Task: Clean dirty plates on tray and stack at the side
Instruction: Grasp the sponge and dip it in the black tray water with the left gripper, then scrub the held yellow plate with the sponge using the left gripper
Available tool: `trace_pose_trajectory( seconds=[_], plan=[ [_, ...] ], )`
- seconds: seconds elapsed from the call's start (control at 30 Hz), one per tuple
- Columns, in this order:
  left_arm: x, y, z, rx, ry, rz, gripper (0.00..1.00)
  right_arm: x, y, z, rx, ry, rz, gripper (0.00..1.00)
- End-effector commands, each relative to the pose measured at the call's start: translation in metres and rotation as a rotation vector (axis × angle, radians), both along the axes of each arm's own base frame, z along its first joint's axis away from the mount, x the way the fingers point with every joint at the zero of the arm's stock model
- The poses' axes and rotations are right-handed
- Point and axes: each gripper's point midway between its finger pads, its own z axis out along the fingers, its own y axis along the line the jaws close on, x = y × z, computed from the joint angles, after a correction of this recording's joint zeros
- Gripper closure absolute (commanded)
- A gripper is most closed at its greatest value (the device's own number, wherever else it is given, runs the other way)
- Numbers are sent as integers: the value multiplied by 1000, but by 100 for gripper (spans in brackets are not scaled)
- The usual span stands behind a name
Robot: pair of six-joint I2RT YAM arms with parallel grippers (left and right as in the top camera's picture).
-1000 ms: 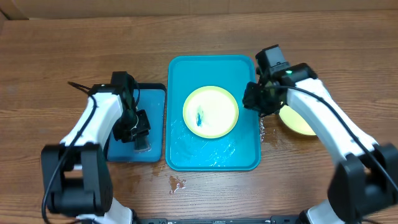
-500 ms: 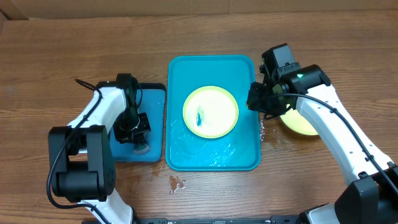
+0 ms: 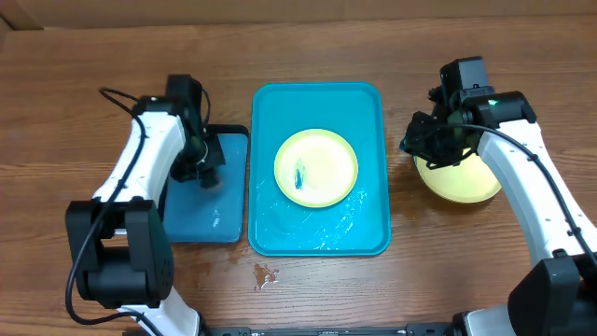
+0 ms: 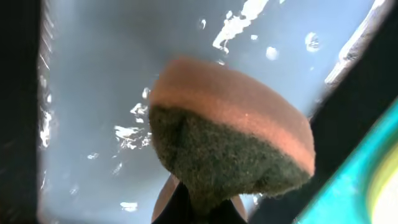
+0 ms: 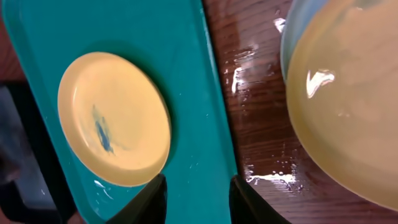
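Counting three small round plates, namely one smeared lime-green plate [image 3: 315, 168], one unsmeared lime-green plate [image 3: 462, 179] and one light-blue plate [image 5: 286, 37], two trays, one large teal tray [image 3: 317, 233] and one smaller dark-blue tray [image 3: 201, 224], and one orange-and-green sponge [image 4: 230, 143].

Both arms are built of smooth white shell links joined by black cylindrical joints. The left arm [image 3: 140, 173] has a thin black cable [image 3: 117, 97] looping off near its wrist. The right arm [image 3: 527, 182] shows a small green light [image 3: 492, 91]. The right pincer [image 5: 194, 193] has dark, rounded fingers [image 5: 148, 199].
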Motion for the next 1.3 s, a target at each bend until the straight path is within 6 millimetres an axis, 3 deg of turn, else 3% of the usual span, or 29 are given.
trace_pose_trajectory(
  seconds=[0.0,0.23,0.43,0.57,0.73,0.9,1.03,1.1,1.2,1.27],
  plan=[
    [-20,1,-24,16,32,-10,96,-8,13,-3,18,-18,102,65],
    [-46,2,-55,19,79,-12,96,-21,43,-40,57,-38,234,65],
    [-51,0,-52,9,101,-14,96,-34,63,-71,65,-53,291,64],
    [-47,-3,-46,-9,101,-14,96,-27,61,-84,32,-88,266,60],
    [-24,-3,-4,-10,80,-14,96,-16,63,-90,38,-135,249,58],
    [13,-14,67,-20,-27,-38,96,-7,66,-103,59,-103,156,65],
    [40,-38,120,-30,-162,-97,96,4,61,-118,-7,-30,134,67],
    [46,-53,131,-39,-201,-129,96,13,60,-120,-38,-28,164,64],
    [48,-80,132,-73,-224,-160,96,21,65,-122,-48,-39,209,60],
    [47,-97,128,-88,-221,-168,96,21,65,-126,-49,-28,206,65]
  ],
)
